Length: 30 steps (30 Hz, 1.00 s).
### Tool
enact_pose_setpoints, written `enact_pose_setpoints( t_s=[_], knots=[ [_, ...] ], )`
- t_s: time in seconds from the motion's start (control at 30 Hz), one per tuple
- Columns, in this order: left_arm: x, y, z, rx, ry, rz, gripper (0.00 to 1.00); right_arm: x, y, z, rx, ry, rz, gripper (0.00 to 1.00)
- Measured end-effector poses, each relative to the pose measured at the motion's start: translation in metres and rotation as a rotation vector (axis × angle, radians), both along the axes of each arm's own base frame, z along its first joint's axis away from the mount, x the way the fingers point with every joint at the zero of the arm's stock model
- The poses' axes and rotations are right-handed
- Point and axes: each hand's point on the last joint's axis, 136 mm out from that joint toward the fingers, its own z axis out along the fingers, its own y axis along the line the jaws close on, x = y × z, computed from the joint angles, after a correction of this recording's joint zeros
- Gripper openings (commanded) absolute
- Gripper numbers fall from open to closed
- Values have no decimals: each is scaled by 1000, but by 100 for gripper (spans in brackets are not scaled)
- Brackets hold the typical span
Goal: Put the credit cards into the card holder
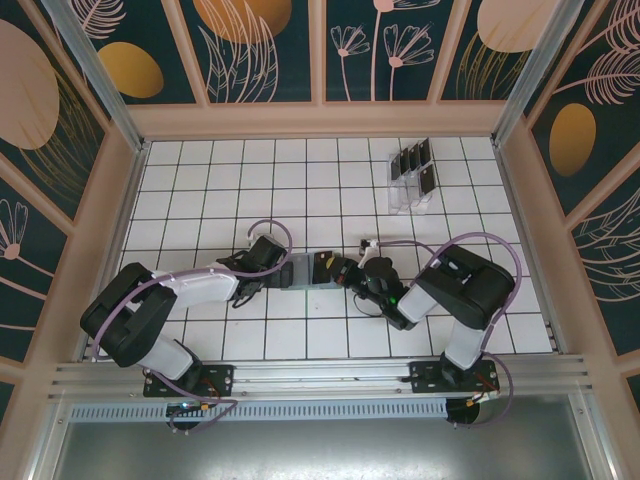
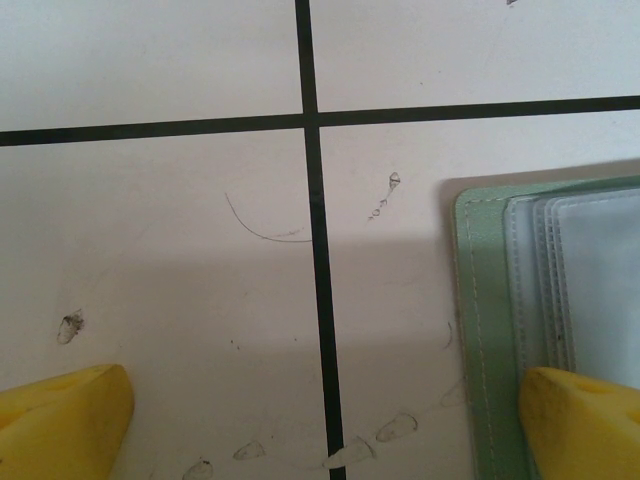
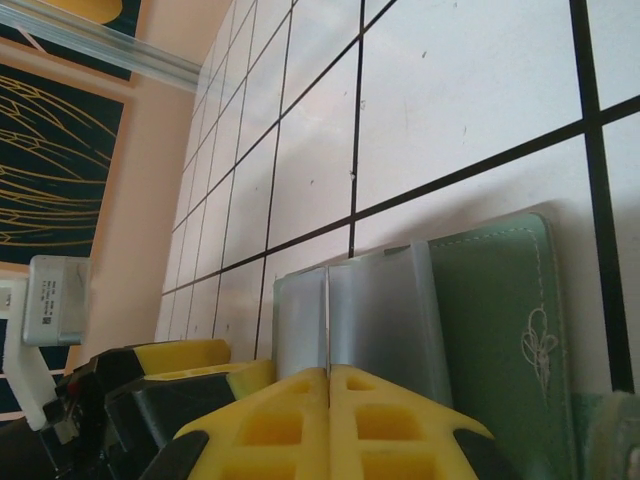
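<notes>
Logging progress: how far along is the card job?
Done: holder lies open, left gripper open, one finger on it. In hand: right gripper shut over its sleeves, pinching a card. To do: the other cards stand in the rack; visible sleeves look empty.

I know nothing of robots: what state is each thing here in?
Card holder: lying open, clear sleeves showing.
Left fingers: wide apart, one at the holder's edge.
Right fingers: shut together over the sleeves.
Credit cards: one in the right fingers, the others standing in the clear rack.
</notes>
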Motion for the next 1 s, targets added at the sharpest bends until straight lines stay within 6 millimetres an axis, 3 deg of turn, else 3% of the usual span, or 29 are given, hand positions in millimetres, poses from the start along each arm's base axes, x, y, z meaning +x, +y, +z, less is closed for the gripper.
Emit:
enact_pose_setpoints(
  t_s=[1.0],
  knots=[
    [0,0,0,1,-2,0,99,11,7,9,26,-30,-7,0]
  ],
)
